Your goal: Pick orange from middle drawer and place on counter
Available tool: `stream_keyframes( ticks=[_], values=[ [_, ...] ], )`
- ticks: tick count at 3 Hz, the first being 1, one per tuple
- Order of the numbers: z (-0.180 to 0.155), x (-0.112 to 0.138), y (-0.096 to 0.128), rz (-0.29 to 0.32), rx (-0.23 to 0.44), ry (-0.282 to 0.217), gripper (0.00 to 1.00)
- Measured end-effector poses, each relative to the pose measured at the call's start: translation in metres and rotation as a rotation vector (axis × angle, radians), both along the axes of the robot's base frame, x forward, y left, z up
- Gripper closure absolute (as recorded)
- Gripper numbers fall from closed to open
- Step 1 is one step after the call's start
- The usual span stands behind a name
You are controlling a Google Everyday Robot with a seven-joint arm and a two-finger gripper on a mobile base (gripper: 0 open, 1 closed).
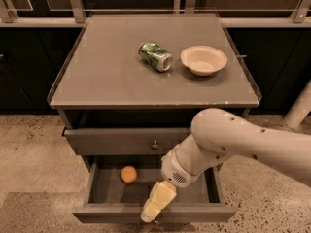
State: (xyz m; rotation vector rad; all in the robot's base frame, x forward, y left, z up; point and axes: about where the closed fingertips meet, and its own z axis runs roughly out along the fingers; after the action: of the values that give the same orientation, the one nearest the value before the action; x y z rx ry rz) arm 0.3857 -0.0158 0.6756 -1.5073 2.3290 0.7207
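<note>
The orange (pixel 129 174) lies on the bare grey floor of the open middle drawer (pixel 109 192), toward its left and back. My gripper (pixel 157 204), cream-coloured, hangs from the white arm (pixel 228 140) over the drawer's front rim, right of the orange and nearer the camera, apart from it. It holds nothing that I can see. The counter (pixel 107 72) is the flat grey cabinet top above the drawers.
A green can (pixel 155 56) lies on its side on the counter, with a cream bowl (pixel 204 59) to its right. The top drawer (pixel 121 141) stands slightly pulled out above the middle one. Speckled floor lies on both sides of the cabinet.
</note>
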Motion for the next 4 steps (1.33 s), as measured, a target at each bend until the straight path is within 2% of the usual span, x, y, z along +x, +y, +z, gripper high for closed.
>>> stream_keyframes(
  ticks=[1,2,3,4],
  values=[
    [-0.001,0.013,0.003,-0.031,0.012,-0.041,0.0],
    [-0.001,0.013,0.003,-0.031,0.012,-0.041,0.0],
    [-0.021,0.017,0.01,-0.048,0.083,-0.025,0.0],
    [-0.06,0.029,0.026,-0.064,0.178,-0.059,0.0]
  ],
)
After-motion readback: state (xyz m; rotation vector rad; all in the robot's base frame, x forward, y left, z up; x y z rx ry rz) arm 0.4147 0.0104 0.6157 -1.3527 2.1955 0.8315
